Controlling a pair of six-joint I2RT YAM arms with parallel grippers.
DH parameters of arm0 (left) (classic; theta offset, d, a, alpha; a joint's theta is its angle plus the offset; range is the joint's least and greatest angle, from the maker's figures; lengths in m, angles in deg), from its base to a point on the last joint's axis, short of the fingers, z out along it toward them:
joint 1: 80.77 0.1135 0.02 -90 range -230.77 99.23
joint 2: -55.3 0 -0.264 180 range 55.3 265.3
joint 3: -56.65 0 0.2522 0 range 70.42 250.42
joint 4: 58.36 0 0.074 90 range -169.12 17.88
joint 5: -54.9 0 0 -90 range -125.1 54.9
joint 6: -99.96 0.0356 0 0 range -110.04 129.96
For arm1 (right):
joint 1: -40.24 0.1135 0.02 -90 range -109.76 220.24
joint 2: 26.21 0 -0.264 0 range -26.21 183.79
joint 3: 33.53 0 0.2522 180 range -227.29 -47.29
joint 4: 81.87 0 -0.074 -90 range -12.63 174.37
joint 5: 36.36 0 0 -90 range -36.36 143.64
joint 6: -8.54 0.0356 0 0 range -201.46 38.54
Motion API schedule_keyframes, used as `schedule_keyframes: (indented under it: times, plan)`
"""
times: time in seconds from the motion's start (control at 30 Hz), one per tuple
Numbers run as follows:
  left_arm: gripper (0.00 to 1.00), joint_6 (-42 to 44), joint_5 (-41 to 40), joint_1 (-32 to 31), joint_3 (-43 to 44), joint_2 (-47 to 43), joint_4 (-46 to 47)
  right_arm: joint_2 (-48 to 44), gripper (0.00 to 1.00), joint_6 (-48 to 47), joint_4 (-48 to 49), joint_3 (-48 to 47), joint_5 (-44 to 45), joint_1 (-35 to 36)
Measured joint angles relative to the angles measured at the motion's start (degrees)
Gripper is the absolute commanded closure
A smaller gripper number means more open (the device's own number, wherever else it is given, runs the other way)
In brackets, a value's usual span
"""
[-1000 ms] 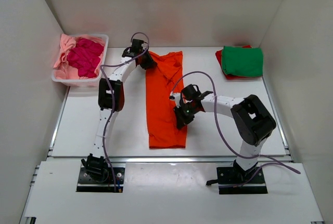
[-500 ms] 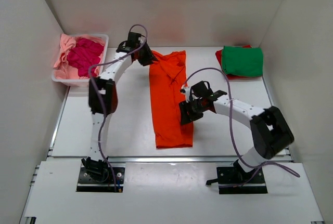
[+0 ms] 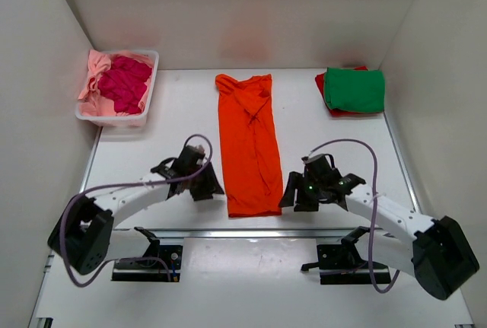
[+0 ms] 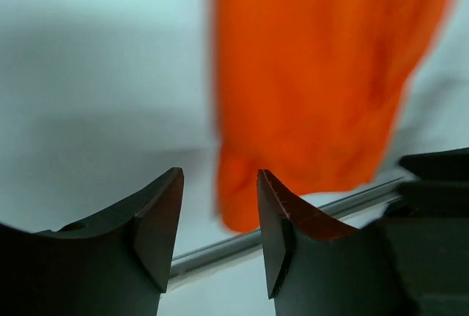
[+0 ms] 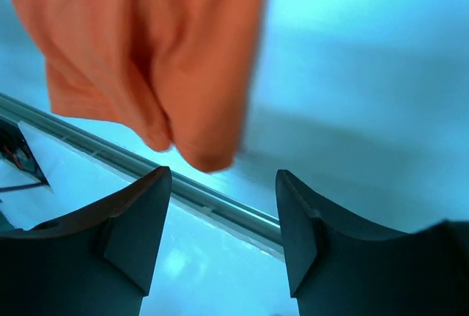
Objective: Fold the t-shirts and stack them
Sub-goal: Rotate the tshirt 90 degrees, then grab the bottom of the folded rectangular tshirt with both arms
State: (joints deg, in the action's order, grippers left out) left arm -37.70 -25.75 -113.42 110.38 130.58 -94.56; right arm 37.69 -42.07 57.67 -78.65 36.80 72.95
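The bright orange t-shirt (image 3: 248, 145) lies flat as a long narrow strip down the middle of the table, collar end far and hem near the front rail. My left gripper (image 3: 212, 186) is low just left of the hem's corner, open and empty. The left wrist view shows the orange cloth (image 4: 315, 74) ahead of the open left gripper (image 4: 219, 178). My right gripper (image 3: 290, 193) sits just right of the hem, open and empty. In the right wrist view the hem corner (image 5: 198, 111) hangs ahead of the right gripper (image 5: 222, 177). A folded green t-shirt (image 3: 354, 89) lies on a red one (image 3: 320, 83) at the far right.
A white plastic basket (image 3: 114, 118) at the far left holds a magenta t-shirt (image 3: 123, 83) and a light pink one (image 3: 93, 69). A metal rail (image 3: 251, 231) runs along the table's front edge, just in front of the hem. White walls close in the table on three sides.
Both arms have swung back from the shirt's far and middle parts to the near hem, one on each side. The right gripper opened and the orange shirt shifted slightly right.
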Motion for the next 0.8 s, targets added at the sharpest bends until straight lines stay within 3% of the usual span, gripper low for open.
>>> schedule_keyframes:
  times: [0.1,0.4,0.8]
  plan:
    - [0.44,-4.6,-1.4,-1.7,-9.9,-6.8,0.3,-5.5,0.42,5.6,1.9,6.2,0.6,0.3]
    - [0.45,-11.7,-3.3,-3.6,-16.0,-14.0,10.1,-5.5,0.47,13.0,11.2,11.0,0.5,1.4]
    - [0.44,-12.8,-1.4,-8.4,-12.9,-6.6,11.3,0.8,0.47,14.6,18.5,9.9,-0.3,1.1]
